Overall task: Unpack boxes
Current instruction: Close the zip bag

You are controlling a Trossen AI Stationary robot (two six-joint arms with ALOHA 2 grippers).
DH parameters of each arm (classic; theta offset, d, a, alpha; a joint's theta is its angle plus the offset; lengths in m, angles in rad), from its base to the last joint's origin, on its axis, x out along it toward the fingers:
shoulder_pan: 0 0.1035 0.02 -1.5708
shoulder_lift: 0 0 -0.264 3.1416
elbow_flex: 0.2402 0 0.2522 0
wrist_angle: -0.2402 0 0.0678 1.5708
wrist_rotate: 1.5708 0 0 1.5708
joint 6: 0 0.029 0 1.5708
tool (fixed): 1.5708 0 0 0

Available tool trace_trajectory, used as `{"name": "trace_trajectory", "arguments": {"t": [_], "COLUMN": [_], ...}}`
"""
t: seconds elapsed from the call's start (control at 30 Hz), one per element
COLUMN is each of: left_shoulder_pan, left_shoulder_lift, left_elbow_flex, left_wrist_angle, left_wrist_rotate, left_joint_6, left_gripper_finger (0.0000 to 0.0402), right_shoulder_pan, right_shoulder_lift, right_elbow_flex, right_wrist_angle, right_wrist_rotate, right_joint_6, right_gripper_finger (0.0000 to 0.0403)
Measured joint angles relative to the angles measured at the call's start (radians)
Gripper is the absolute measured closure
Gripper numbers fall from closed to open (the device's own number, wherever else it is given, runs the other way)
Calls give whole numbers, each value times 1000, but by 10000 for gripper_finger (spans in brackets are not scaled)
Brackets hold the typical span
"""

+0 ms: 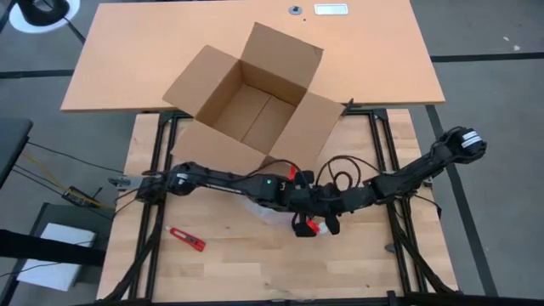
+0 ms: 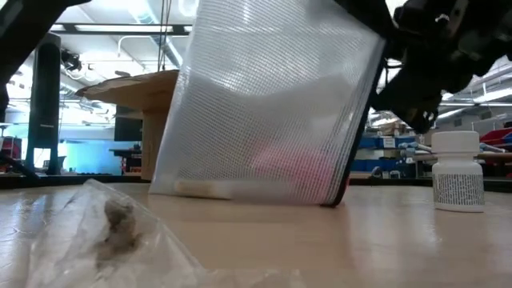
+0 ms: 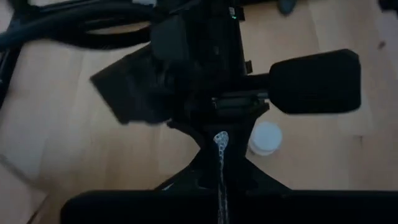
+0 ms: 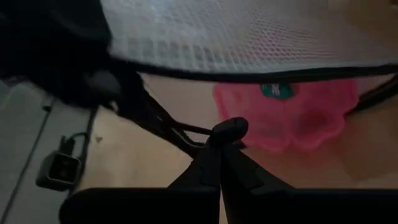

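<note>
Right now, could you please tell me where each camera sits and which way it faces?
High: overhead, straight down on the open carton; both arms meet below it.
Low: table height, level across at the mesh pouch and white bottle.
Left wrist: looks past its shut hand at the bottle.
Right wrist: looks past its shut hand at the pouch.

The high view looks straight down on the whole bench (image 1: 212, 263). The low view sits at bench-top height, close to a mesh pouch (image 2: 264, 104). Each wrist view looks close past its own fingers; low and left wrist views share a white bottle (image 2: 458, 170).
</note>
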Motion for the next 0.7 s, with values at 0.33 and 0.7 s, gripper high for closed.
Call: {"name": "trace_trajectory", "arguments": {"t": [0.33, 0.7], "left_shoulder_pan": [-2, -21], "left_shoulder_lift": [61, -192], "left_elbow_flex": [0, -15], "left_wrist_angle": [88, -164], "left_wrist_rotate": [-27, -65], "left_joint_6": [10, -274], "left_gripper_finger": [400, 398], "right_shoulder_pan": [0, -6], "right_shoulder_lift": [-3, -199], "right_elbow_flex": [-6, 86], "right_wrist_angle": [9, -30], "right_wrist_rotate": [-22, -9], "right_joint_6": [18, -83], "right_gripper_finger": [403, 403]}}
